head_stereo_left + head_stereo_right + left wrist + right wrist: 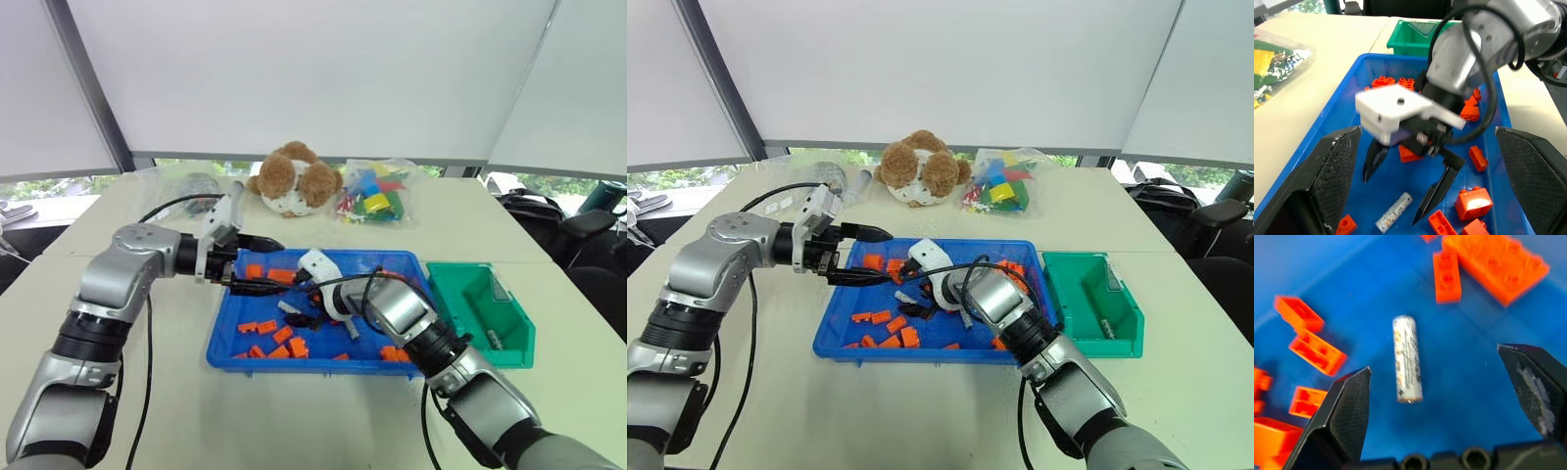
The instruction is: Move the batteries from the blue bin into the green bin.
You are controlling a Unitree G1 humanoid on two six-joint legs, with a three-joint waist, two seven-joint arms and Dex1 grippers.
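The right gripper (1400,196) hangs with black fingers spread wide over a silver-grey cylindrical battery (1407,358) lying among orange bricks (1491,265) mid-floor in the shallow blue plastic bin (223,328), seemingly to straddle it, while the left gripper (263,264), also open, waits above that bin's far left corner.

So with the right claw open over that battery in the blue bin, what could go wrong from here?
The battery lies loose on the blue bin floor between the right claw fingers, so it may roll aside as they close. Orange bricks sit close by, and a finger could catch or drag one along. The left claw hangs over the same bin, near the right arm, so the two could bump.
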